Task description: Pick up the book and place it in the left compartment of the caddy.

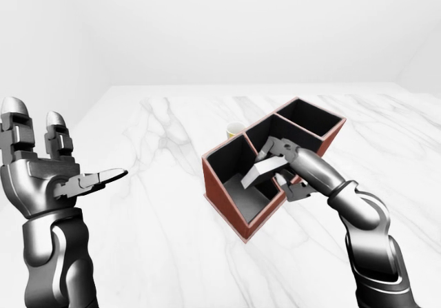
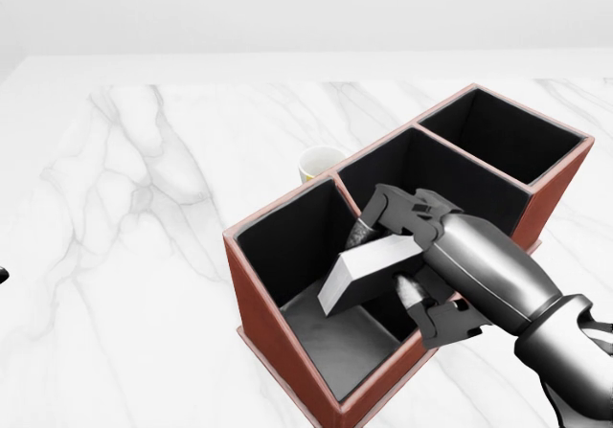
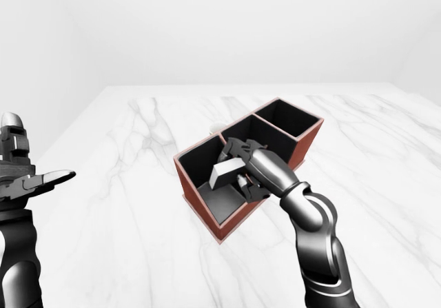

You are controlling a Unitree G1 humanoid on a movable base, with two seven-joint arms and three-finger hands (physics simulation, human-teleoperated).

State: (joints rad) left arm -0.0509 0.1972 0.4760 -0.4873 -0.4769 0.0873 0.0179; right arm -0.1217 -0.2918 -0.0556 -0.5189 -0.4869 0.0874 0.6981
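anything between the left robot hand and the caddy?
Nothing: in the left-eye view only bare marble table lies between the open left robot hand and the caddy.

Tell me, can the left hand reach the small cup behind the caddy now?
Probably not without moving: the left hand is raised, open, far left of the cup. The marble table between them is bare.

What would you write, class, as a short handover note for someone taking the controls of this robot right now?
Right hand: shut on the book, holding it tilted, its low end inside the left compartment of the caddy.
Left hand: open, raised at the left of the left-eye view, holding nothing.
Done: book picked up and brought into the compartment.
Left: lower it to the bottom, release, pull the hand out.
A cup stands beside the caddy; leave it.
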